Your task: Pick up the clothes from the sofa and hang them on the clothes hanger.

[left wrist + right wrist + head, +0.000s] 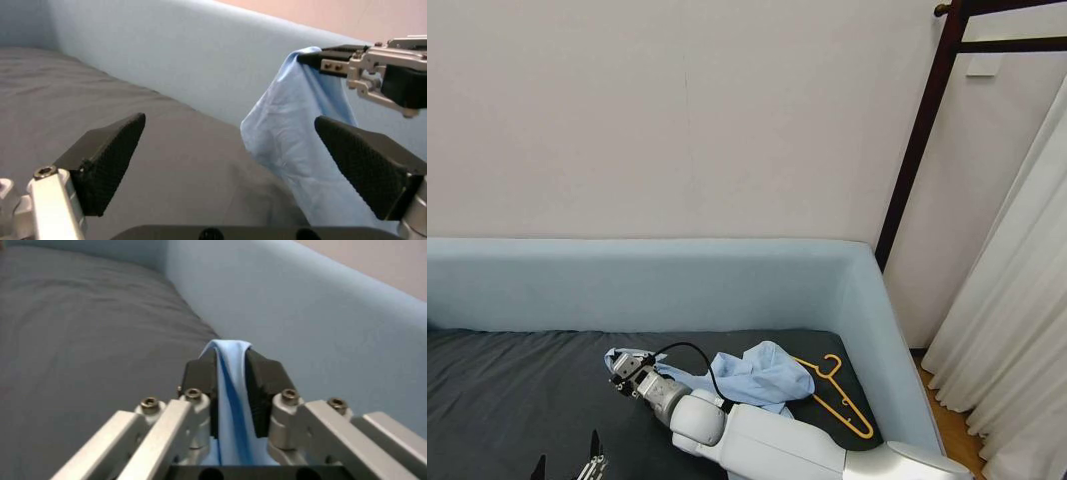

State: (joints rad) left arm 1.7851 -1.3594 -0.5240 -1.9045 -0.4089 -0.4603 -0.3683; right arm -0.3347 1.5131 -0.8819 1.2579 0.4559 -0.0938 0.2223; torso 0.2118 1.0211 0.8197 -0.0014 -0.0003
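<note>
A light blue garment (762, 375) lies bunched on the dark sofa seat (507, 385), with a yellow hanger (839, 396) beside it near the sofa's right end. My right gripper (620, 361) is shut on an edge of the garment and holds that edge up well above the seat. In the right wrist view the blue cloth (231, 385) is pinched between the black pads (199, 382). My left gripper (233, 167) is open, low over the seat in front of the cloth (293, 135), and its fingertips (593, 450) poke in at the head view's lower edge.
The sofa's pale blue backrest (647, 285) and right armrest (877, 340) enclose the seat. A dark wooden clothes rack (924, 130) stands behind the right armrest against the wall. White curtains (1017, 330) hang at the far right.
</note>
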